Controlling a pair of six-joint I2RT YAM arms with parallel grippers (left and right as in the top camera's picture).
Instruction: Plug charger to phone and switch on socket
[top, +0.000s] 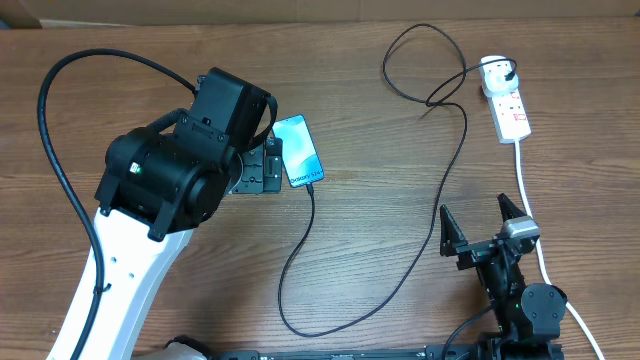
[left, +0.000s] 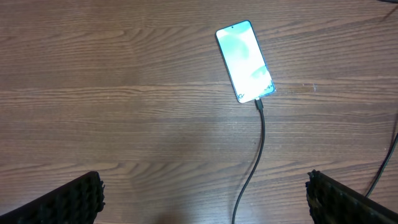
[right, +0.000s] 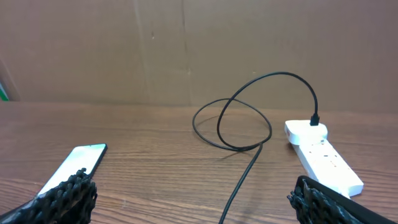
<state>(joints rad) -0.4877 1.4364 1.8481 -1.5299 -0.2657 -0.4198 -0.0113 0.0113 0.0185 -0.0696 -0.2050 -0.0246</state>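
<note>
Left gripper (left: 202, 183): jaws spread fully, holding nothing. Both ribbed fingers (left: 71, 202) appear at the lower corners of the wrist view with bare table (left: 112, 93) between them. The phone (left: 245, 61) lies flat ahead of the fingers, screen up and lit, clear of contact.

The connector (left: 259, 104) is seated in the phone's lower edge. From there the charger cable (top: 300, 270) runs toward the robot's side of the table, bends in a wide curve and returns across the table. It forms a loose loop near the extension strip (top: 507, 105).

Right gripper (top: 474, 208): jaws spread fully, holding nothing, raised above the right side of the table and well apart from the strip. In its wrist view the phone lies ahead of one finger and the strip ahead of the other.

The plug (right: 315, 119) is inserted in the far end of the strip. Switch position cannot be determined. The thick white cord (top: 528, 195) leaves the strip's near end and passes just beside the right gripper. A cardboard panel (right: 186, 50) stands behind the table.
</note>
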